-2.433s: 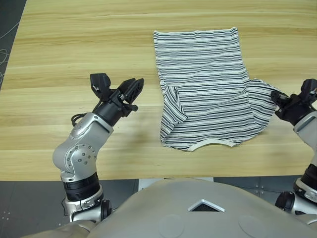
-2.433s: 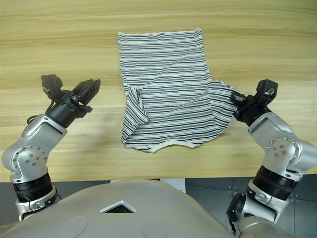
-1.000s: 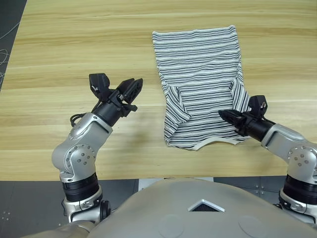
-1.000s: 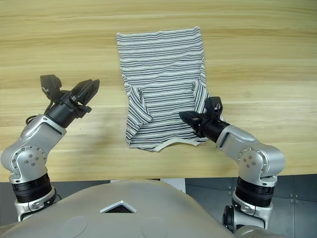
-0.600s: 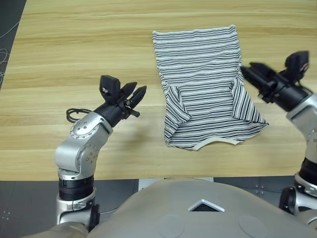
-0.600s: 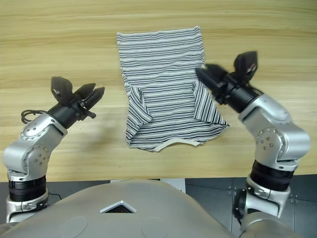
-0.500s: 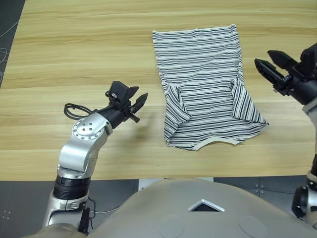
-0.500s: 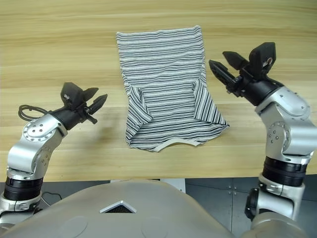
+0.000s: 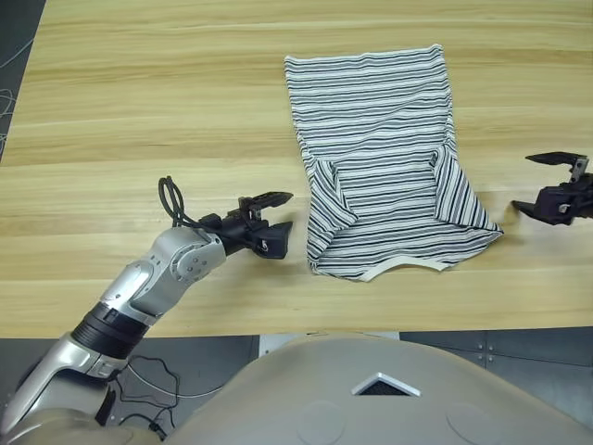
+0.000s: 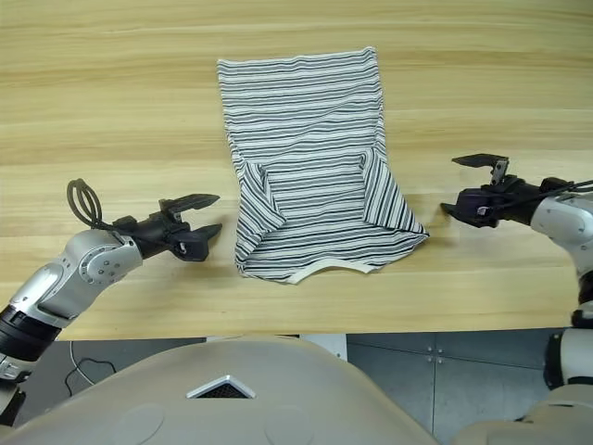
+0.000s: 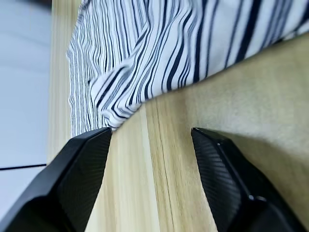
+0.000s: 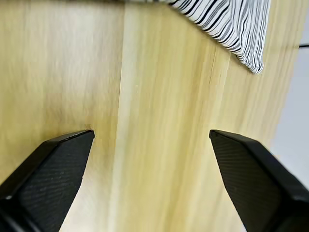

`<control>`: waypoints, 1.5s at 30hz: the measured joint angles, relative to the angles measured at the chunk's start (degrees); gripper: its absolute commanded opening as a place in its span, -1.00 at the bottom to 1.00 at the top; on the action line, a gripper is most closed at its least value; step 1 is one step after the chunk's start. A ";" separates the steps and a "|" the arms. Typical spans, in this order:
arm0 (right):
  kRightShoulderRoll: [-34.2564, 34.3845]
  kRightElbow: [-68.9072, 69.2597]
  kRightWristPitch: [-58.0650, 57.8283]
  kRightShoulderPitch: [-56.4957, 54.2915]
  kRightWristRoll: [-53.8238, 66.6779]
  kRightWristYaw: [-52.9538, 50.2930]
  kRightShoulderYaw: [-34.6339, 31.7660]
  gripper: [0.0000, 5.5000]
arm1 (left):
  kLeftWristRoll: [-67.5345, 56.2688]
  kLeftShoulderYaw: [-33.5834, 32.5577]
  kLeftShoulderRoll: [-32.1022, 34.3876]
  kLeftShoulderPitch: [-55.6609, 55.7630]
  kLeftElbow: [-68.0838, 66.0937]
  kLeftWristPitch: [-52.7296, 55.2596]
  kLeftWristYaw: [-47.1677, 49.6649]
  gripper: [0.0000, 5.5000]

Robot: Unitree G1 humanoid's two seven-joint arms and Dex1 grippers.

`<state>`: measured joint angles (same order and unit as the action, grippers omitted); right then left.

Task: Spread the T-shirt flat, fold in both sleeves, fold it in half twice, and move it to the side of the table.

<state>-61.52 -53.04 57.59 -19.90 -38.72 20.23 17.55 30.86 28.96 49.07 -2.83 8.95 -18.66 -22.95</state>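
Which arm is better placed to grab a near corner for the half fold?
Left, probably. The left gripper is open close beside the T-shirt; the right gripper, also open, stands farther off it.

T-shirt (image 9: 380,148): soft knit cloth, matt, fine black-and-white stripes, lightly rumpled; plain cream trim (image 9: 403,270) along the near edge.
Table (image 9: 139,93): pale wood-grain top, smooth, low sheen, grain running left to right.
Left gripper (image 9: 285,211): black, matt; fingers (image 11: 82,169) look like hard plastic with a finely textured face.
Right gripper (image 10: 449,185): same black matt finish.
Left arm casing (image 9: 167,269): silver-grey, smooth, satin metallic look.
Cable (image 9: 171,199): black, smooth sheath.
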 measured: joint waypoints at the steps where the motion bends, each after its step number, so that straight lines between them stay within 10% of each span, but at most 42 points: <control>1: -0.58 -0.97 0.27 -2.14 -5.79 -7.30 3.06 0.61 | 0.95 0.16 0.00 0.34 -0.75 -1.96 0.65 0.12; 10: -3.55 -1.34 -4.73 -20.22 -54.89 -69.52 39.05 0.61 | 8.30 1.18 -0.02 3.36 -7.80 -17.59 7.25 0.12; 17: 0.12 1.30 -11.04 -24.30 -69.20 -105.79 63.22 0.61 | 14.77 2.85 -0.37 6.26 -13.89 -27.36 13.61 0.12; 25: 4.36 -1.91 -11.49 -24.31 -66.48 -107.19 67.49 -0.07 | 16.76 2.89 -2.01 7.37 -15.99 -29.27 15.43 0.12; 45: 10.26 -6.29 -6.50 -23.95 -56.43 -106.67 70.36 -0.07 | 30.79 10.74 -6.58 20.26 -24.62 -36.27 27.83 0.12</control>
<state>-51.26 -59.32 51.09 -43.85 -95.15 -86.45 87.91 61.65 39.69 42.49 17.44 -15.67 -54.93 4.88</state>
